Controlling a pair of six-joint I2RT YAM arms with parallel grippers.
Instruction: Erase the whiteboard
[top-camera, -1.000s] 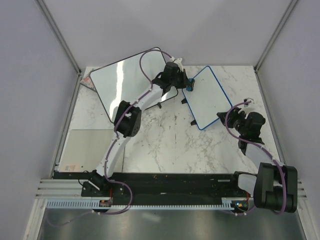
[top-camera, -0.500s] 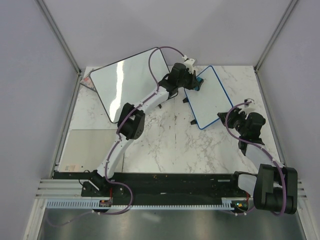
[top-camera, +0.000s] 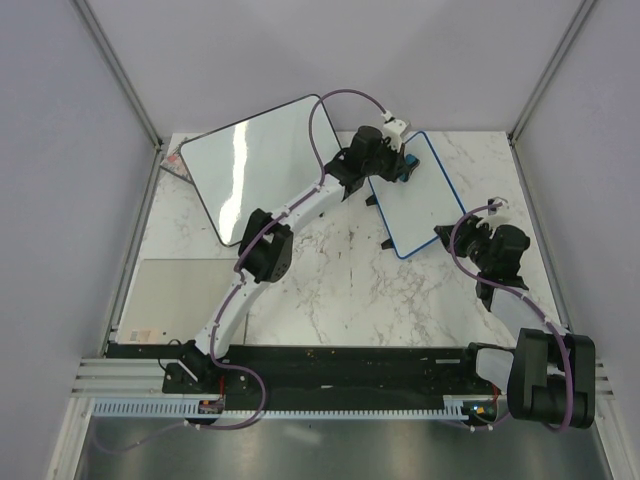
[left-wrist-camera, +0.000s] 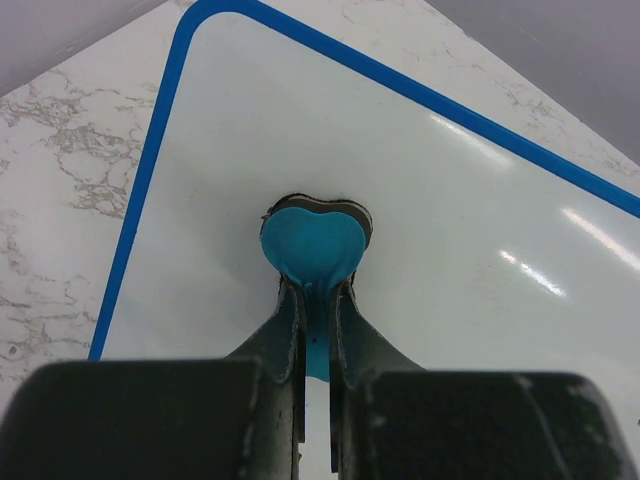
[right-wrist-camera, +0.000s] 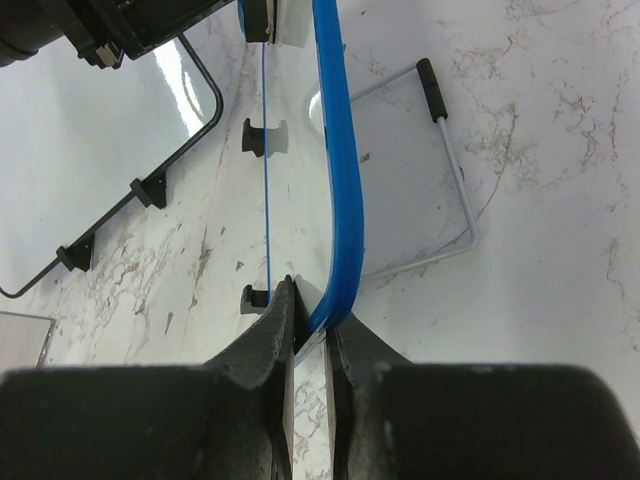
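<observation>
The small blue-framed whiteboard (top-camera: 425, 205) stands tilted on the marble table at the right of centre; its face shows no scribbles. My left gripper (top-camera: 400, 168) is shut on a blue heart-shaped eraser (left-wrist-camera: 311, 242) and presses it against the board's face near its upper left corner (left-wrist-camera: 420, 250). My right gripper (top-camera: 447, 236) is shut on the board's lower right edge; the blue frame (right-wrist-camera: 337, 190) runs between its fingers in the right wrist view.
A larger black-framed whiteboard (top-camera: 255, 160) leans at the back left. The small board's wire stand (right-wrist-camera: 440, 170) rests on the table behind it. A grey mat (top-camera: 170, 300) lies at the near left. Grey walls enclose the table.
My left gripper has moved right and up across the small board with the eraser, from its left edge to its upper part. The right arm has stayed still.
</observation>
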